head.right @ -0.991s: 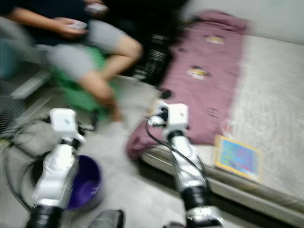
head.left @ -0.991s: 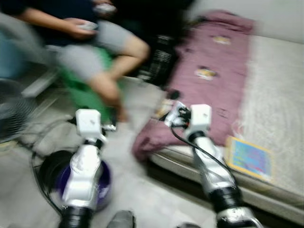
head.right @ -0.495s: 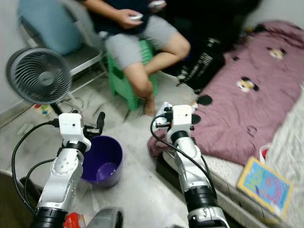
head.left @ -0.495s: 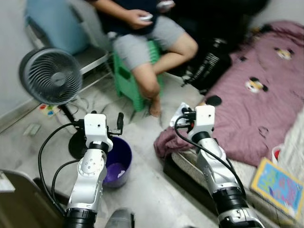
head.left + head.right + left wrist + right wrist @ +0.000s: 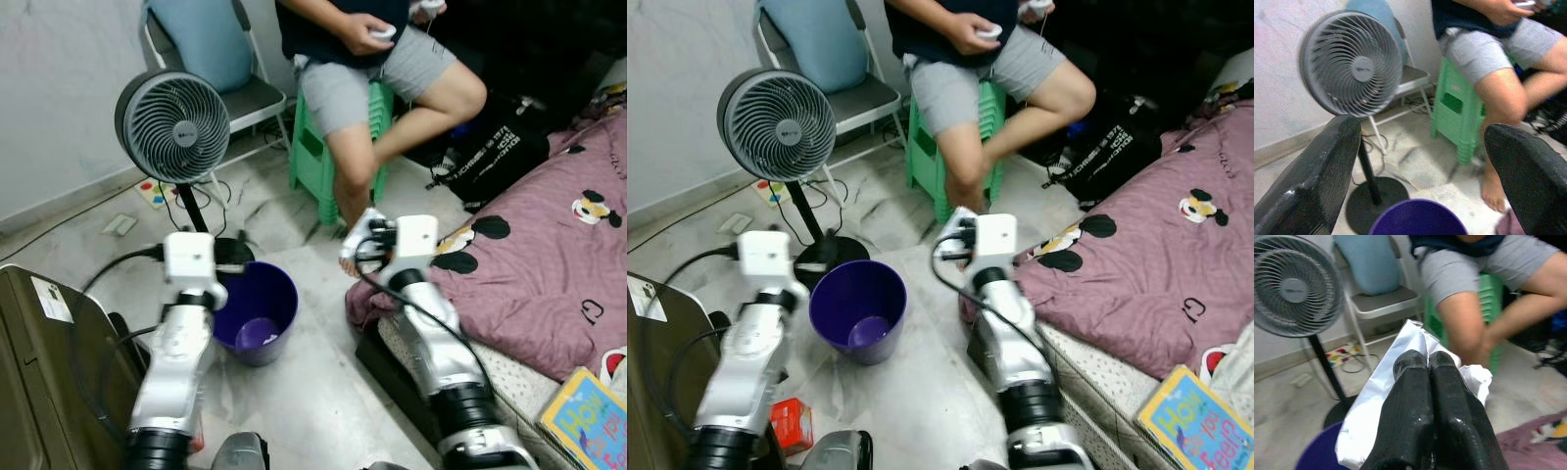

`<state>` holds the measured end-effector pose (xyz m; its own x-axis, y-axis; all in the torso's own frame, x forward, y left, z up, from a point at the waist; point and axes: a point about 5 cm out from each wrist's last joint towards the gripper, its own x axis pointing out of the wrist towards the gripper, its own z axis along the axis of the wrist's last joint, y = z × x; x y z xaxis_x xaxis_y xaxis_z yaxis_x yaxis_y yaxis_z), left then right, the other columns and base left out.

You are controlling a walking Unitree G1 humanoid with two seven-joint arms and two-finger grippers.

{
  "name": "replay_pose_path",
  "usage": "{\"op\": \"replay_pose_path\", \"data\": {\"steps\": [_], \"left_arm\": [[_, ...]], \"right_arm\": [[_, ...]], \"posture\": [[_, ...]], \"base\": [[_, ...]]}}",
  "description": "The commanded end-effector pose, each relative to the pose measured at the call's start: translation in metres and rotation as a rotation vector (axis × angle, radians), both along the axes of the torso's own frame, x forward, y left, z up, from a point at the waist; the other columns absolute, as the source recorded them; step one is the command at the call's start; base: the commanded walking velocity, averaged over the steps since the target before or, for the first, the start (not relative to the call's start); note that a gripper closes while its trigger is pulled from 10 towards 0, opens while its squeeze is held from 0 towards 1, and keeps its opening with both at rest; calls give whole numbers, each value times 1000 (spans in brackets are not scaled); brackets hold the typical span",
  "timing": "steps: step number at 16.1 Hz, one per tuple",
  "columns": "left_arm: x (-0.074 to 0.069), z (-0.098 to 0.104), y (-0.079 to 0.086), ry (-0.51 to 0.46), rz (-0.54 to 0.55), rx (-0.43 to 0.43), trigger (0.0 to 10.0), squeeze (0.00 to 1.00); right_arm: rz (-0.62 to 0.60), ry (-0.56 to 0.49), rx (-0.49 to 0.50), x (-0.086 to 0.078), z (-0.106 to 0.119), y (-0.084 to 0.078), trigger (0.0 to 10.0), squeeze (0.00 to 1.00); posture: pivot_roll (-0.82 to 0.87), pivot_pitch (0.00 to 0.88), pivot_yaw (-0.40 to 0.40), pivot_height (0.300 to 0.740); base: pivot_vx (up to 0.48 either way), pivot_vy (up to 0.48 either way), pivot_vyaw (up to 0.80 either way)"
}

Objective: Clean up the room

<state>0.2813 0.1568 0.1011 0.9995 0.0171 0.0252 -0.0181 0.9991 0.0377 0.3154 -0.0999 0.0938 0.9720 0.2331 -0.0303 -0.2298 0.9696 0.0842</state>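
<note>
A crumpled piece of white paper or wrapper [image 5: 1400,382] is held clamped between the two black fingers of the right gripper [image 5: 1422,363], which are pressed together on it; in the head views the same white scrap is seen at the right gripper's tip, raised above the floor just in front of the seated person's foot and to the right of the purple bin [image 5: 859,309]; the left gripper [image 5: 1422,156] is held with its fingers wide apart and nothing between them, aimed over the bin's rim toward the standing fan [image 5: 172,125]; the bin stands on the floor between the two arms, beside the fan's round base, and something pale can be made out at its bottom, though what it is cannot be told; the task is judged to be partway through: one piece of rubbish has been picked up but not yet dropped, since it is off to the side of the bin's opening rather than over it; a small red box [image 5: 791,423] is left on the floor near the left arm, and a picture book [image 5: 1190,423] lies at the edge of the bed by the pink blanket [image 5: 1146,264], so more tidying appears to remain; a person [image 5: 392,69] is seated on a green stool [image 5: 318,152] close behind the bin, which may narrow the room for the carry.
</note>
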Motion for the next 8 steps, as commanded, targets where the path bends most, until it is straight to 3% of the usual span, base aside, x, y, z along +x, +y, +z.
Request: {"op": "replay_pose_path", "data": {"steps": [1,8], "left_arm": [[-3,1,2,-7,19,6,10000,0],[-19,-7,4,-4,148,-34,10000,0]], "right_arm": [[12,11,-1,0,-3,2,10000,0],[72,-54,-21,21,19,6,10000,0]], "posture": [[114,33,-33,740],[156,11,-141,740]], "base": [[0,0,0],[0,0,0]]}}
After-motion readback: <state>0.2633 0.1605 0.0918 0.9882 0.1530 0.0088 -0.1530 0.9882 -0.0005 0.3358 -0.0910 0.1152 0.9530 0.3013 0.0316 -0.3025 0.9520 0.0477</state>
